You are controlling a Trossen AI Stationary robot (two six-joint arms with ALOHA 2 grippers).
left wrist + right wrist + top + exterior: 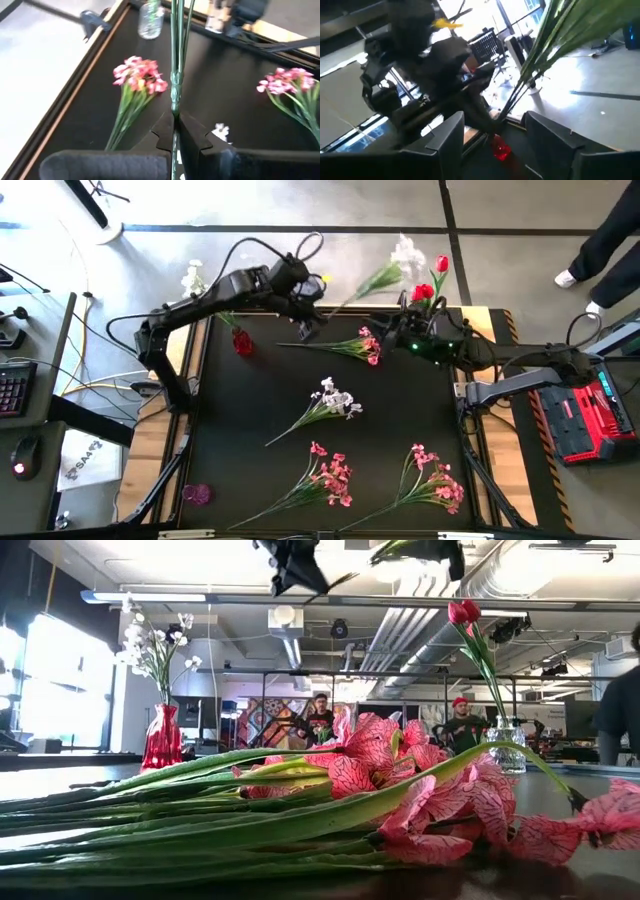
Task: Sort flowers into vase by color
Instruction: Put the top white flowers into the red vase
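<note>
From the high view I see the left gripper [310, 322] clamped on a white-blossom spray [385, 272] held aloft over the table's far edge, beside the right gripper [405, 320]. Left wrist: fingers [192, 137] pinch the green stem [175, 75]. Right wrist: my right jaws stand wide, stem between, untouched.

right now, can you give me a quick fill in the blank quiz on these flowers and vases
1. The spray whose stem the left end effector clamps has ___ blossoms.
2. The vase holding white flowers is ___ in colour.
3. The tulip-like blooms in the clear vase are ___.
4. The number of pink sprays lying on the table is ___.

Missing words: white; red; red; three
</note>
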